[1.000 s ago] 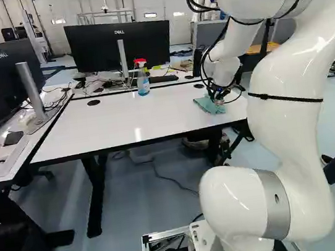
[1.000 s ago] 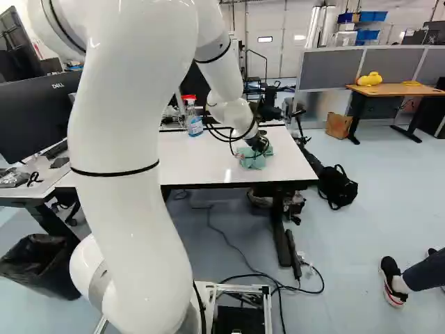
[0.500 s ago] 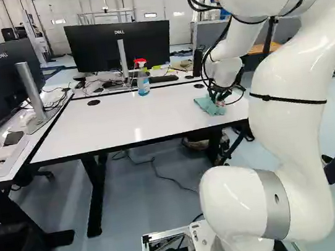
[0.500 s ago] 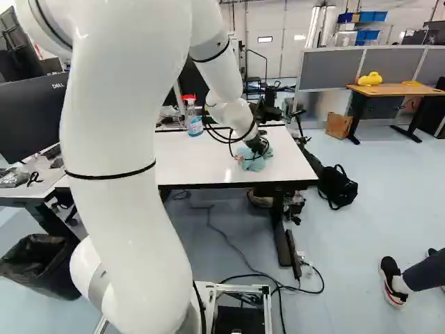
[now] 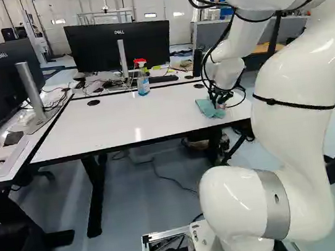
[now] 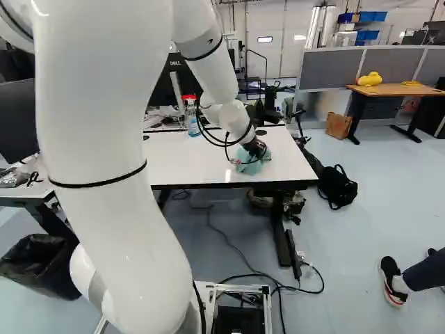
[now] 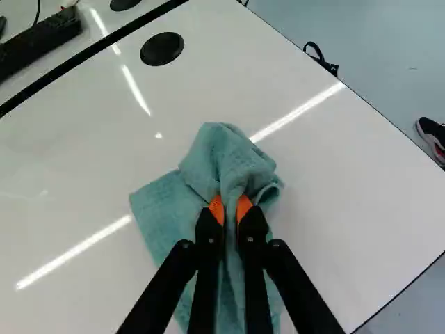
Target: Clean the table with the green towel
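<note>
Sliding a touch toward 6 o'clock in the left base view, the towel (image 7: 163, 212) moves w/ the tool (image 7: 231, 209), which is clamped on its bunched fold. The arm has shifted; base hasn't. Towel's now at approx. 3 o'clock from the table's (image 5: 123, 122) middle, spray bottle (image 5: 143, 85) at 10 o'clock from it. Means wiping's prob. underway at this end, tho contact pressure's hard to judge; the 9 o'clock side likely needs a pass too.

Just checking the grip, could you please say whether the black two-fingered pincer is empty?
No, the pincer holds a raised fold of the green cloth towel between its orange pads.
</note>
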{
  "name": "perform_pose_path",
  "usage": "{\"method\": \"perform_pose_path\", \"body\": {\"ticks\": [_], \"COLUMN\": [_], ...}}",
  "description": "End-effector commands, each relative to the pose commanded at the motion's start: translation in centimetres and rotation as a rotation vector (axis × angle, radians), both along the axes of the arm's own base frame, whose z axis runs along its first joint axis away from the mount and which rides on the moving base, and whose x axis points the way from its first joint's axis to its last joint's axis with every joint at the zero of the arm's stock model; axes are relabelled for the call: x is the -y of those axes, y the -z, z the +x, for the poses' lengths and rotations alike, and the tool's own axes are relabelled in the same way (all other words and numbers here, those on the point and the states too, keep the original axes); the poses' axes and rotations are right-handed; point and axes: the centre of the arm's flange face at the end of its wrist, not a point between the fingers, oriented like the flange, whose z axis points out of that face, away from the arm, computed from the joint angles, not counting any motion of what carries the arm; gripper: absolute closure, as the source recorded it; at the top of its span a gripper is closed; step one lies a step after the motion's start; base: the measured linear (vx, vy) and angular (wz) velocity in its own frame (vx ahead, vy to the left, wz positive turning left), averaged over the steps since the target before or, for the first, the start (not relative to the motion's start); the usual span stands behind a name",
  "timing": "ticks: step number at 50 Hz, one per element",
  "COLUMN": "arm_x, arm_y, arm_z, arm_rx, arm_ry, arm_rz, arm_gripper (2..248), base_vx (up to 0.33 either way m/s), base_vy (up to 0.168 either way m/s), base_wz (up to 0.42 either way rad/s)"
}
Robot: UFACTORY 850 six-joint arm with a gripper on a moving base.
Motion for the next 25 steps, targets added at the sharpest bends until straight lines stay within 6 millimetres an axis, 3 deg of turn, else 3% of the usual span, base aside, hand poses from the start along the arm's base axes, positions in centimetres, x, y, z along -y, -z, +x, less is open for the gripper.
{"method": "perform_pose_path", "body": {"ticks": [25], "arm_x": [-3.3], "arm_y": [0.1], "arm_z": [2.9], "arm_rx": [0.006], "arm_ry": [-0.078], "arm_rz": [-0.002], "arm_gripper": [210], "base_vx": [0.0], "base_vy": [0.0], "base_wz": [0.0]}}
